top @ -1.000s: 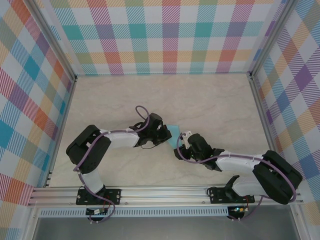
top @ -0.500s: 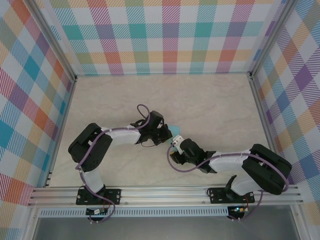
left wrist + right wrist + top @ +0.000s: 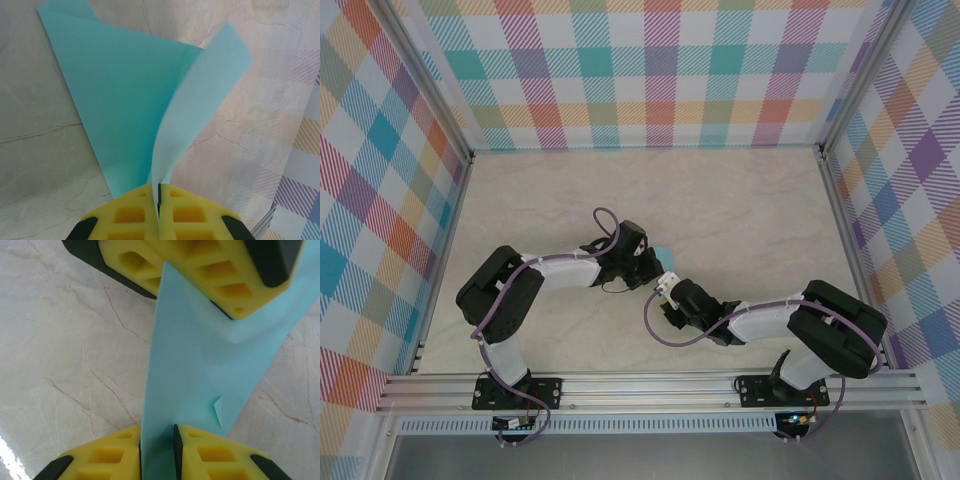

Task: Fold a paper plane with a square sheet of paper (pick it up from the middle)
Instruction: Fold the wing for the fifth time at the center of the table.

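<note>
Paper plane (image 3: 125, 100) is lying over the middle of the desk (image 3: 35, 160), between both hands. Left hand (image 3: 158, 202) is clamping one end. Right hand (image 3: 157, 440) is straddling the other, fingers narrowly apart; whether it is gripping cannot be told. Best practice is pinching squarely on the crease and keeping the paper taut.

We see a pale, marble-veined tabletop (image 3: 740, 200), enclosed on three sides by pastel plaid walls (image 3: 640, 70), with a ribbed aluminium rail (image 3: 650, 392) running along its near edge.
</note>
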You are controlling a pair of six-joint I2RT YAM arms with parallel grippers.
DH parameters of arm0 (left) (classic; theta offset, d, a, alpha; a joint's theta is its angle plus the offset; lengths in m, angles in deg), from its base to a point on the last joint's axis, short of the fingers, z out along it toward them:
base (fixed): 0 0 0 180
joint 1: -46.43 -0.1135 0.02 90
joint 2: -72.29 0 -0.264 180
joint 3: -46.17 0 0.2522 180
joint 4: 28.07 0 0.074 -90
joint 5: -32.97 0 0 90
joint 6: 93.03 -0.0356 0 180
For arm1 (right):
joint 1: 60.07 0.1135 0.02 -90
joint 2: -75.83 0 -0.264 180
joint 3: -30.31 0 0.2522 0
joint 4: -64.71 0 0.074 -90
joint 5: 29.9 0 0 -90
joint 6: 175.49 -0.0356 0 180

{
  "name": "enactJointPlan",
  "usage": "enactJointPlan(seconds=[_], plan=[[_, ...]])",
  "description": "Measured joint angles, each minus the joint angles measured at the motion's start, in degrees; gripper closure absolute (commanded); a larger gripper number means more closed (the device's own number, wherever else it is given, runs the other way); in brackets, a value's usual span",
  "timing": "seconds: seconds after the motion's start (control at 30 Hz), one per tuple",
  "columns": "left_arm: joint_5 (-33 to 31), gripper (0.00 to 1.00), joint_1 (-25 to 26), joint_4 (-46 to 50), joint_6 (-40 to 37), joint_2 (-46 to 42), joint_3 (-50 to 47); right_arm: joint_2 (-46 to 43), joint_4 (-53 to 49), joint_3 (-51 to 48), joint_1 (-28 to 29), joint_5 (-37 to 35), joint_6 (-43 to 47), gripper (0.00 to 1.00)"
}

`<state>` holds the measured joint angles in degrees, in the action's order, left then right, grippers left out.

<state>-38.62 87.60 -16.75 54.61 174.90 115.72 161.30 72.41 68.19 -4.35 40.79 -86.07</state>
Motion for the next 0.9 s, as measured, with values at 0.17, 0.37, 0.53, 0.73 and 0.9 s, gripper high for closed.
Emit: enactJointPlan(seconds=[0.17, 0.37, 0.53, 0.73, 0.9], plan=[[-0.11, 0.98, -0.11, 1.36, -0.02, 0.0, 0.04, 0.0, -0.02, 0.0, 0.0, 0.02, -0.68, 0.93], [-1.6, 0.89, -0.13, 2.71, -0.2, -0.15, 0.04, 0.0, -0.17, 0.0, 0.0, 0.37, -2.75, 0.99], [-3.28, 0.66, -0.35, 5.07, -0.7, -2.03, -0.07, -0.02, -0.87, 0.39, -0.02, 1.79, -5.29, 1.0], [-7.28, 0.47, -0.98, 8.63, -1.79, -7.87, -1.73, -0.39, -0.94, 0.42, -0.07, 6.12, -9.31, 1.0], [-10.99, 0.41, -1.01, 10.56, -1.95, -14.86, -5.18, -1.22, -0.96, 0.42, -0.76, 11.56, -13.57, 1.0]])
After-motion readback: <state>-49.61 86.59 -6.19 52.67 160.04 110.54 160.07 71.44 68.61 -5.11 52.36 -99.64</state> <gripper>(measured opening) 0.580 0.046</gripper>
